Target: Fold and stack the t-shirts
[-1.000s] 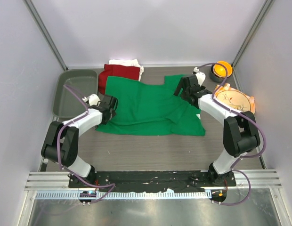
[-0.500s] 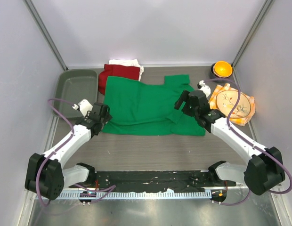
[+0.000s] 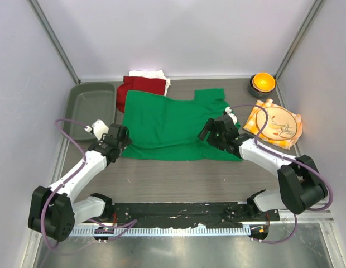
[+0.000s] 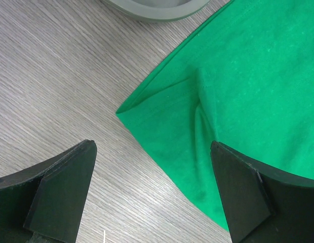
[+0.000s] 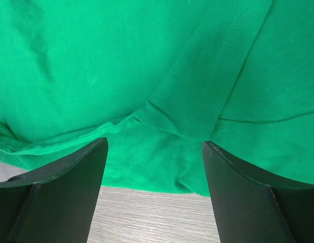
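Green shirt lies spread at the centre of the table. Left gripper hangs open and empty over its 8 o'clock corner, right gripper likewise at 4 o'clock. The cloth looks light and limp, so it is probably best pinched at the hem corners.

Green t-shirt: bright, uniform green, no print.
Red t-shirt: plain dark red.
White t-shirt: plain white.
Tray: dull grey.
Napkin: orange-yellow check.
Plate: cream with a dark sprig motif.
Bowl: orange inside.
Worktop: grey wood grain.
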Motion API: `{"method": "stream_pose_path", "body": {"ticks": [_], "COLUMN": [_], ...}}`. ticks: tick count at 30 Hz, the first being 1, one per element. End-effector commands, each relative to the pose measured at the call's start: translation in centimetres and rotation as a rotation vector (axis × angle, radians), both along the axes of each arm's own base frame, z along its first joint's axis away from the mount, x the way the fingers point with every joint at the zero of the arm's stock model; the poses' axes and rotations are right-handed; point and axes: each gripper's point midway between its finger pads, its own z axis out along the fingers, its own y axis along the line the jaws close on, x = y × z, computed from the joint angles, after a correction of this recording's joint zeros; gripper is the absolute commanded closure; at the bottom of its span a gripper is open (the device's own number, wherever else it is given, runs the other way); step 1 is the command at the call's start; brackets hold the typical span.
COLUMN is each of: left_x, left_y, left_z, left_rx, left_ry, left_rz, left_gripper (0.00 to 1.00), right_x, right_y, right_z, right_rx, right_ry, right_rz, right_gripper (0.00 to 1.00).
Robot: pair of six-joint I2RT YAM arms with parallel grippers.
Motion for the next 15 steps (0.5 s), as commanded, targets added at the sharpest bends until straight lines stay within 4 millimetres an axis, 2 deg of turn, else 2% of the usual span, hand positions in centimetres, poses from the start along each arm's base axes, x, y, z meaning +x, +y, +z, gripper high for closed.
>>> {"method": "stream_pose_path", "body": {"ticks": [1, 4, 11, 15], "left_x": [0.4, 0.3, 0.4, 0.4], "left_y": [0.5, 0.6, 0.6, 0.6], "left_z": [1.7, 1.7, 1.8, 1.7], "left_rx": [0.025, 0.03, 0.035, 0.035], "left_ry": [-0.04, -0.04, -0.04, -0.04], "left_rz": [0.011, 0.013, 0.012, 0.012], "left_gripper": [0.0, 0.0, 0.0, 0.0], "right_x": [1.2, 1.3, 0.9, 0.4], "right_y": [1.4, 1.3, 0.6, -0.3], "right_z": [0.8, 0.4, -0.8, -1.1], "right_rx": [0.064, 0.057, 0.019, -0.03], "right_ry": [-0.049, -0.04, -0.018, -0.011], "right_rz": [0.004, 0.0, -0.01, -0.013], "right_gripper": [0.19, 0.2, 0.48, 0.49]}}
